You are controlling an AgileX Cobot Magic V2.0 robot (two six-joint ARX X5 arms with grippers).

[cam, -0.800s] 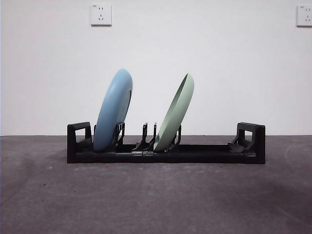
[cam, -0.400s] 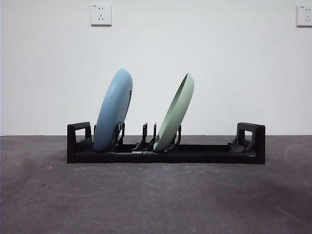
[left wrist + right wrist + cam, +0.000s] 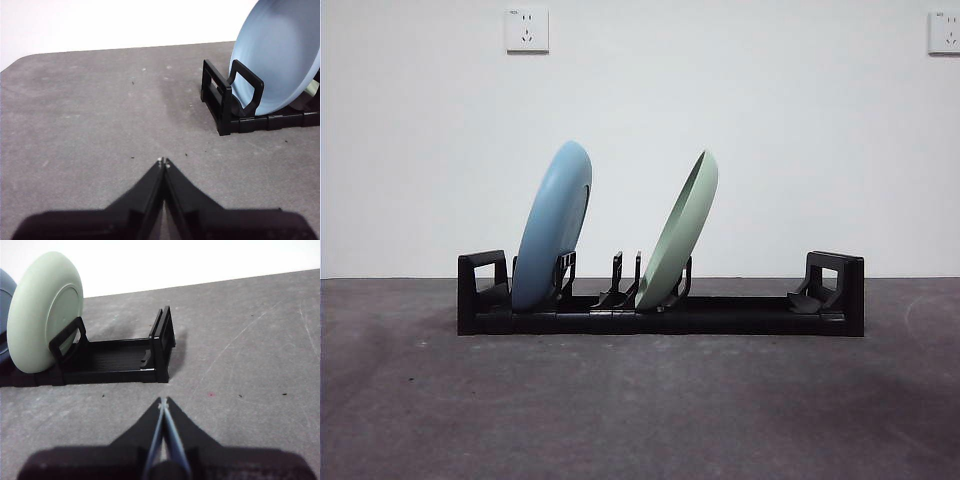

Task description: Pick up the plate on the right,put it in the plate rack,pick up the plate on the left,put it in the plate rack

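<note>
Nothing has moved: blue plate (image 3: 553, 225) and green plate (image 3: 679, 232) stand in the plate rack (image 3: 660, 312). Left gripper (image 3: 163, 162) and right gripper (image 3: 163, 402) rest pressed together. Task looks finished; nothing more needed.

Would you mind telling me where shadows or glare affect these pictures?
Front view: even light, the blue plate and green plate sharp, soft shadows on the table. Left wrist view: background washed out white. Right wrist view: likewise, with a shadow beside the plate rack.

right claw (image 3: 163, 401) closed above grey table (image 3: 250, 350), green plate (image 3: 42, 312) leaning in black plate rack (image 3: 125, 360)
</note>
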